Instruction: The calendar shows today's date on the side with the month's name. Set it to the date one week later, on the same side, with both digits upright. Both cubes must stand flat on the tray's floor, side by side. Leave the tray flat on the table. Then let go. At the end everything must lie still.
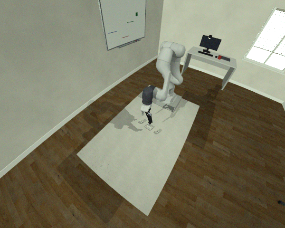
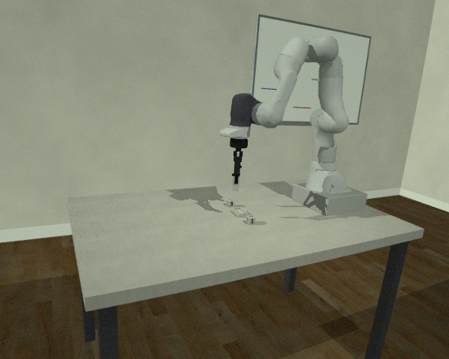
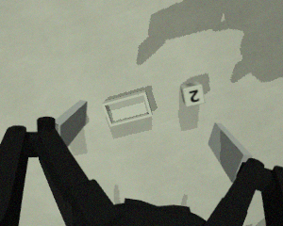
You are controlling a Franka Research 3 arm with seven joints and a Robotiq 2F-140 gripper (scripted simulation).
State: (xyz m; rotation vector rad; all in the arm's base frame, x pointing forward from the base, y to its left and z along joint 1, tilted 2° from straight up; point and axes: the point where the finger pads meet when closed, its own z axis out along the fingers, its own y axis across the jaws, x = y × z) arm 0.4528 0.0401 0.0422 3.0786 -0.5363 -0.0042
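Observation:
The small white tray (image 2: 241, 212) lies flat on the table and is empty; it also shows in the wrist view (image 3: 128, 111) and in the top view (image 1: 148, 127). One white cube (image 2: 230, 202) stands on the table just behind the tray and shows a 3 on its side. The other cube (image 2: 250, 220) stands on the table just in front of it and shows a 1. The wrist view shows only one cube (image 3: 193, 94), right of the tray, with a 2 on top. My gripper (image 3: 149, 123) (image 2: 235, 185) is open and empty, and hangs above the tray, pointing down.
The robot's base (image 2: 327, 197) stands on the table at the back right. The table's front edge (image 2: 251, 276) is well away from the tray. A whiteboard (image 2: 310, 69) hangs on the wall behind the arm.

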